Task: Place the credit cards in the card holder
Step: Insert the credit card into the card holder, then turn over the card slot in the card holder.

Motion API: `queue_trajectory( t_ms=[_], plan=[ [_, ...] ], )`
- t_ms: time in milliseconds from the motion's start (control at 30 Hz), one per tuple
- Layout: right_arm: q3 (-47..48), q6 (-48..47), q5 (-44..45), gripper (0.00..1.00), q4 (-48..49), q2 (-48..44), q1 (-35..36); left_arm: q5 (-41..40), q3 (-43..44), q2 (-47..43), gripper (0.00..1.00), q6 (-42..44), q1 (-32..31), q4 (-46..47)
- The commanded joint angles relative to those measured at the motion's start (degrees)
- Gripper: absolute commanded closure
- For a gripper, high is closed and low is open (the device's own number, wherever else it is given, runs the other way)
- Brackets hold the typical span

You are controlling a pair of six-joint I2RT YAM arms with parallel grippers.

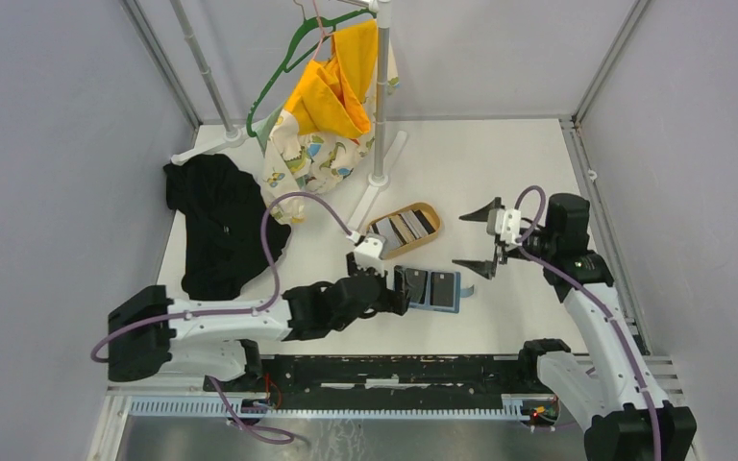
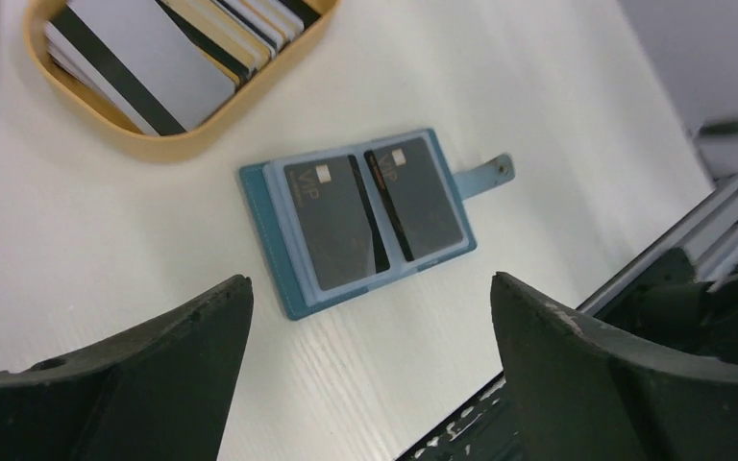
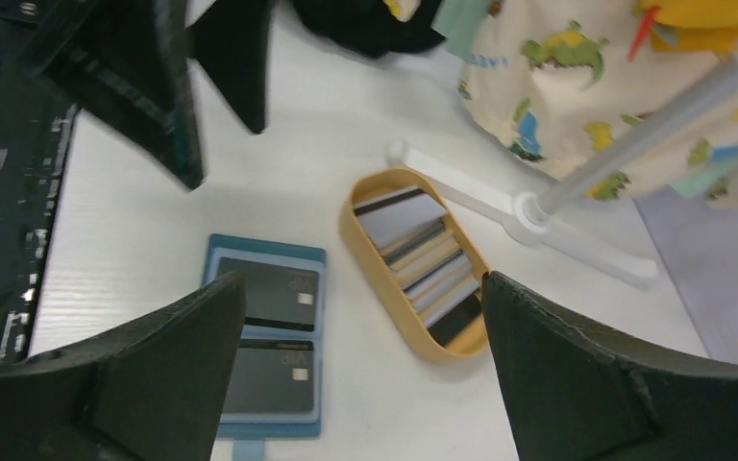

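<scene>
Left tool agape, tray beside card holder

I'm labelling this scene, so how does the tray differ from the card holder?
The tray is oval and tan; the card holder is rectangular and teal. The tray has a raised rim around many overlapping cards; the card holder lies open, showing two dark cards side by side. Both rest on the table and hold cards.
</scene>
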Motion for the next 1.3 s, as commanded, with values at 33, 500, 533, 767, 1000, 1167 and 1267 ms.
queue_trajectory(
  t_ms=[33, 500, 533, 767, 1000, 1167, 1267],
  plan=[
    [-4.24, -20.37, -14.05, 0.02, -5.18, -0.43, 0.95, 9.31, -4.79, -11.90, 0.00, 0.00, 5.77, 9.14],
    [-9.69, -20.23, 7.76, 0.17, 0.50, 3.74, 8.41, 12.99, -16.55, -12.19, 0.00, -4.04, 7.32, 26.46],
    [-9.93, -19.33, 8.80, 0.21, 1.57, 4.28, 9.49, 13.56, -16.71, -10.87, 0.01, -4.74, 7.76, 27.58],
    [-8.32, -14.92, 17.26, 0.54, 2.57, 12.61, 15.50, 18.65, -13.92, 0.59, 0.19, -9.45, 9.99, 31.21],
    [-8.45, -11.45, 22.52, 0.75, 5.19, 17.19, 18.49, 17.05, -12.56, 4.75, 0.47, -11.58, 12.99, 26.27],
    [-8.00, -8.43, 24.57, 0.82, 6.76, 19.77, 19.95, 15.92, -12.10, 6.13, 0.55, -11.33, 12.90, 25.55],
    [-7.29, -5.68, 26.50, 0.86, 8.20, 21.66, 21.62, 15.89, -11.63, 7.34, 0.56, -10.88, 12.96, 25.43]
  ],
)
